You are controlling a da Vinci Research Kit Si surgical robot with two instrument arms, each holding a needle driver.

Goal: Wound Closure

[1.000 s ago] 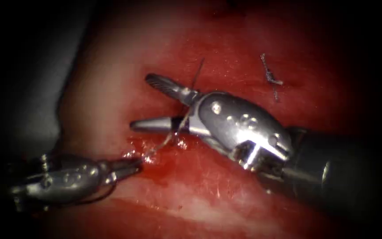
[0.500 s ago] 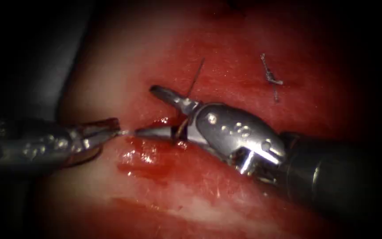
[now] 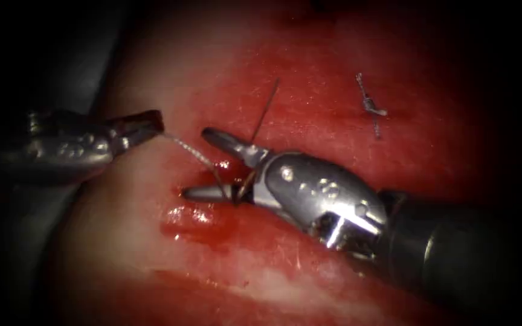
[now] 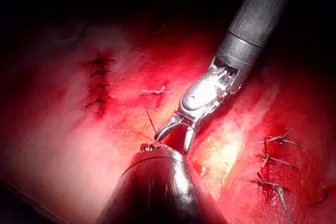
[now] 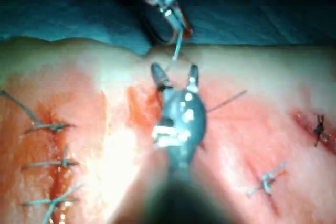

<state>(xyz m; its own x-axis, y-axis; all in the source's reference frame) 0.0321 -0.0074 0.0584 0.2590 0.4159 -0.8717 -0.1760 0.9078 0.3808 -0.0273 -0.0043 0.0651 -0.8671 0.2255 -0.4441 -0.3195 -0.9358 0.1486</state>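
My right arm's silver needle-driver tool (image 3: 212, 166) sits nearest, jaws spread wide over the cut in the wet red pork tissue (image 3: 309, 72), a pale thin thread (image 3: 188, 151) running between them, perhaps so it can be looped around them for a knot. Further off to the left, my left arm's tool (image 3: 146, 124) is clamped on the thread, holding it taut. I cannot make out the needle.

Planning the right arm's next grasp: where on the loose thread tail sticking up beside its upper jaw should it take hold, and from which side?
Probably mid-length on the thread tail, coming from the right: it stands slanted clear of the tissue, beside the open right end effector. The left end effector holds the taut thread leftward.
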